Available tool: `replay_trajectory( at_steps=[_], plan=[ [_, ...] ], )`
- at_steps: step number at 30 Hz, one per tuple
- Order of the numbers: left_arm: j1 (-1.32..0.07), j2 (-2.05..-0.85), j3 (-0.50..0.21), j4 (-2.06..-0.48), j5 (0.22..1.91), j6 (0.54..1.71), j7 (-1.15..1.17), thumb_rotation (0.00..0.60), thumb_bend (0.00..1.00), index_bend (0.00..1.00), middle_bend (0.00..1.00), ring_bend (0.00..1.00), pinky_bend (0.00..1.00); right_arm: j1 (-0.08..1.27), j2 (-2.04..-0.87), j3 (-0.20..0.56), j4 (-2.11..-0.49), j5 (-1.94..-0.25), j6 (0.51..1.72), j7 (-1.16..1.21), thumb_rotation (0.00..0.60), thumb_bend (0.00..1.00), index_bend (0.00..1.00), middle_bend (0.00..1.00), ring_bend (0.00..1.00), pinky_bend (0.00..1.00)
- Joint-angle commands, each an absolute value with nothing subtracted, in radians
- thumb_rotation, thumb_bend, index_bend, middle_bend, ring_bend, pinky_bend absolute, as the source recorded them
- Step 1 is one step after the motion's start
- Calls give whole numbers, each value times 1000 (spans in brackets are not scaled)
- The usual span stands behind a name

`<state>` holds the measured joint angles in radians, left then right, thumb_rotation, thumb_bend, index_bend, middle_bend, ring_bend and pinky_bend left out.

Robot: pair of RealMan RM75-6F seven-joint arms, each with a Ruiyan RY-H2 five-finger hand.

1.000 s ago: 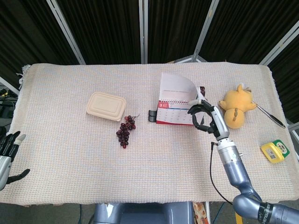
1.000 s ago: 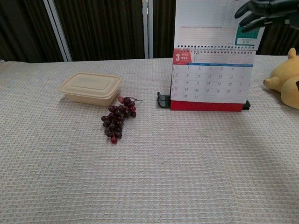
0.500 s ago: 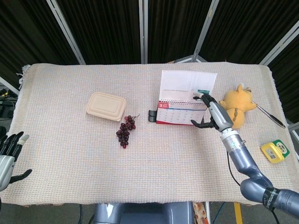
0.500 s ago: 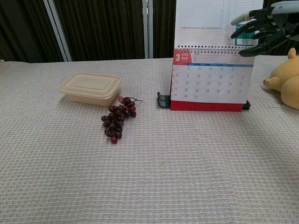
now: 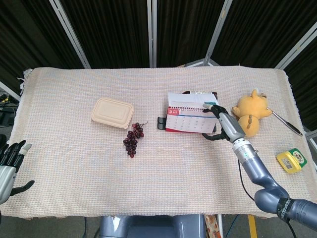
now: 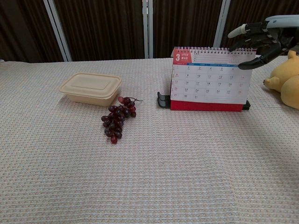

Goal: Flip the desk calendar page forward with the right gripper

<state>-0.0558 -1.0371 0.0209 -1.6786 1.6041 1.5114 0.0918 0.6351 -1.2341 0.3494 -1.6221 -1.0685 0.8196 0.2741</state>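
1. Dark curtain panels with pale metal frames back a surface [image 5: 74, 163] covered by a woven beige cloth.
2. One desk calendar [image 6: 210, 84] stands right of centre on the surface, its March sheet facing the chest view.
3. Change: the page [image 5: 190, 97] that stood upright above the spiral binding half a second ago now lies folded down over the back of the stand. In the chest view nothing rises above the binding any more.
4. Judgement: the flip is essentially complete; only withdrawal of the right hand appears to remain.
5. The right hand [image 6: 261, 37] hovers at the top right corner of the calendar with its fingers spread and nothing grasped. Whether a fingertip touches the binding cannot be told.
6. The left hand [image 5: 10, 161] sits at the near left edge of the surface, well apart from the calendar, fingers apart and holding nothing.
7. Count of other things:
   - one lidded beige container [image 5: 112, 112];
   - one bunch of dark grapes [image 5: 132, 139], just beside the container;
   - one yellow plush toy [image 5: 250, 114], right of the calendar;
   - one metal-shafted tool with a black handle, near the right edge;
   - one small yellow container with a green lid.
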Motion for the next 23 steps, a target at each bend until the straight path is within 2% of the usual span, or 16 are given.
replay_trajectory(
  at_steps=[1, 5, 9, 13, 16, 17, 19, 23],
  plan=[
    [-57, -1039, 20, -1675, 1602, 1511, 90, 600, 120, 0, 0, 0, 0, 617, -1244, 376, -1638, -1130, 908, 316, 600, 178, 132, 169, 7, 0],
    [-58, -1041, 20, -1672, 1602, 1509, 91, 600, 121, 0, 0, 0, 0, 590, -1239, 392, -1660, -1205, 997, 363, 600, 178, 121, 156, 4, 0],
    [-57, -1043, 19, -1669, 1599, 1509, 88, 600, 122, 0, 0, 0, 0, 544, -1208, 367, -1698, -1302, 1077, 395, 600, 183, 67, 94, 0, 0],
    [-56, -1046, 18, -1662, 1597, 1512, 82, 600, 122, 0, 0, 0, 0, 448, -1155, 266, -1705, -1433, 1181, 361, 600, 185, 3, 24, 0, 0],
    [-55, -1052, 19, -1655, 1597, 1512, 85, 600, 122, 0, 0, 0, 0, 359, -1144, 173, -1648, -1521, 1285, 305, 600, 185, 0, 1, 0, 0],
    [-56, -1060, 17, -1650, 1597, 1513, 88, 600, 122, 0, 0, 0, 0, 292, -1135, 109, -1579, -1547, 1337, 215, 600, 185, 0, 0, 0, 0],
    [-57, -1071, 16, -1642, 1596, 1511, 93, 600, 122, 0, 0, 0, 0, 236, -1155, 68, -1518, -1587, 1417, 167, 600, 185, 0, 0, 0, 0],
    [-60, -1088, 16, -1629, 1591, 1502, 114, 600, 122, 0, 0, 0, 0, 168, -1180, 24, -1445, -1612, 1495, 118, 600, 186, 0, 0, 0, 0]
  ],
)
